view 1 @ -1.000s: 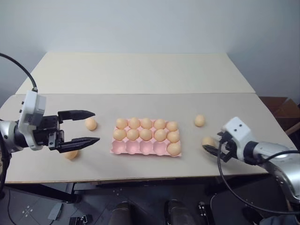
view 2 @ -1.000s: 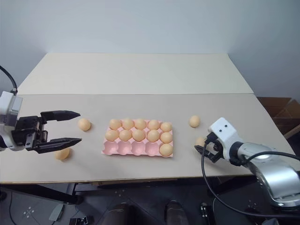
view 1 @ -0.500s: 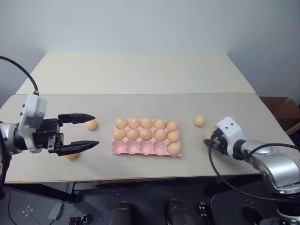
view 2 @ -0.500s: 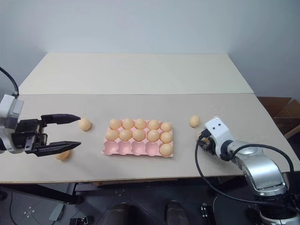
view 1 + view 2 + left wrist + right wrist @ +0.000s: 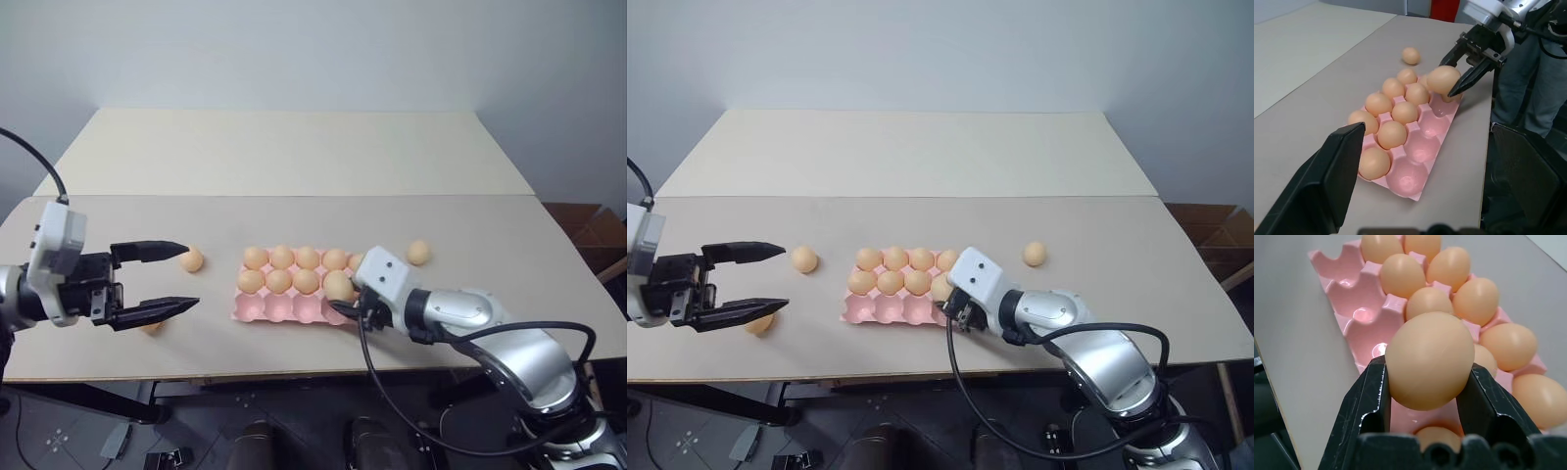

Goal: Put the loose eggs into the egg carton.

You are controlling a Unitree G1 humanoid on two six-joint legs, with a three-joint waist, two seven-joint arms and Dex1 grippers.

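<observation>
Right gripper (image 5: 1455,78) moved from table's right side to egg carton (image 5: 257,309), now pinching egg (image 5: 1430,360) above near row's right end; left gripper (image 5: 168,277) fingers spread wide; three loose eggs on table (image 5: 294,157).

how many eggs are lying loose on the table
3: an egg past the left tool, a second egg partly hidden under it, a third egg right of the carton. A fourth egg is gripped in the right tool.
</observation>
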